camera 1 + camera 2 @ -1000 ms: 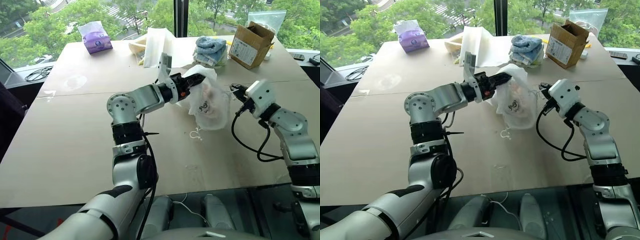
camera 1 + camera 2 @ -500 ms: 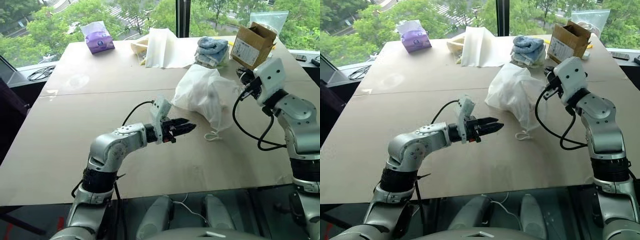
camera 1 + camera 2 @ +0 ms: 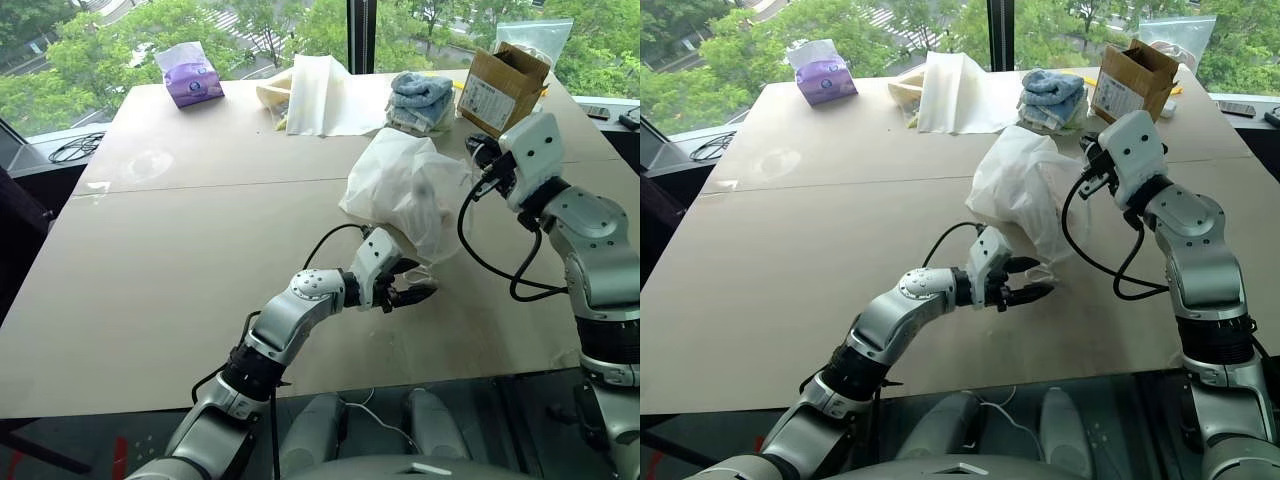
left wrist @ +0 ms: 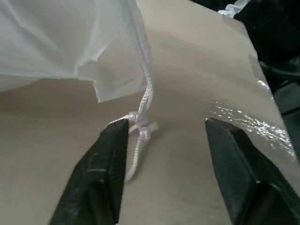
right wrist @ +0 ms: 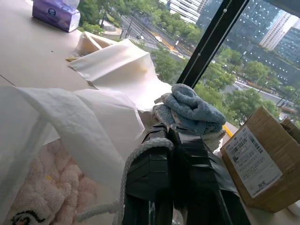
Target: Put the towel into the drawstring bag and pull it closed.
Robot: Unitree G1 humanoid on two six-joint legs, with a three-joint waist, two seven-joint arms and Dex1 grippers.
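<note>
The thin white semi-sheer drawstring bag (image 3: pixel 405 190) is sitting at the centre of the pale tan table (image 3: pixel 150 270), bulging, with its long axis slanting from about 11 o'clock down to its lower corner at about 5 o'clock. The small pink, fuzzy towel (image 5: pixel 44 187) is lying inside it, showing through the fabric in the right wrist view. A knotted white cord loop (image 4: pixel 140 133) is hanging from the bag's lower corner and resting on the table.

The right gripper (image 5: pixel 171 136) is reaching in from 3 o'clock, its forearm angled upward and its fingers pressed tight together on a white cord (image 5: pixel 129 161) at the bag's upper edge, lifting that side. The left gripper (image 3: pixel 412 290) is stretching low across the table from 7 o'clock, lying nearly level and pointing toward 3 o'clock; its two black fingers (image 4: pixel 110 154) are standing spread apart around the knotted loop, one finger touching the knot, nothing being clamped.

Beyond the bag, at 12 o'clock, a large cream fabric sheet (image 3: pixel 315 95) is lying draped; a blue-and-white stack of folded towels (image 3: pixel 420 100) is sitting just beside it at 1 o'clock, next to an open brown cardboard box (image 3: pixel 500 90). A purple tissue pack (image 3: pixel 192 78) is resting at 11 o'clock, well apart.
</note>
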